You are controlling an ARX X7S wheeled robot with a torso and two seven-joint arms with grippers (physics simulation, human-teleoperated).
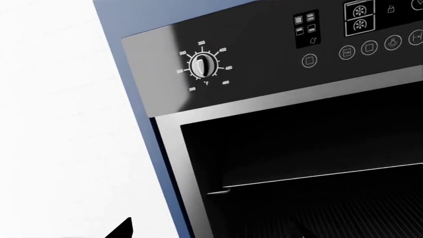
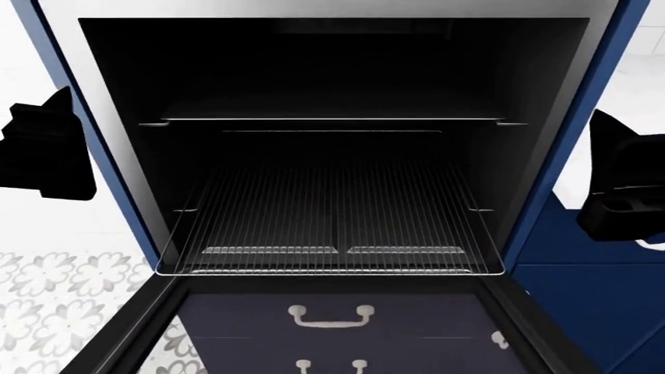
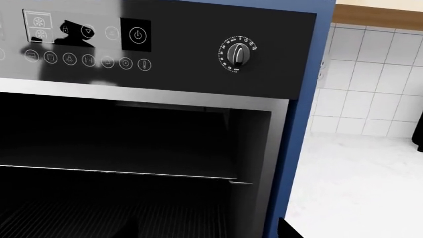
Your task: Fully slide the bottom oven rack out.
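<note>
Oven (image 2: 332, 70) open, door (image 2: 332, 327) dropped toward 6 o'clock. Bottom oven rack (image 2: 332, 218) low in cavity, front edge at the cavity mouth. Left hand (image 2: 42, 152) at 9 o'clock, right hand (image 2: 624, 187) at 3; whether either is apart or together, cannot tell.

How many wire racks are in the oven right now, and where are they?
2. The bottom oven rack sits low in the oven cavity, its front edge at the open door. The upper rack shows only as a thin silver line higher up. None other shows in the dark cavity.

Sharp, evenly lit render; dark cavity.
</note>
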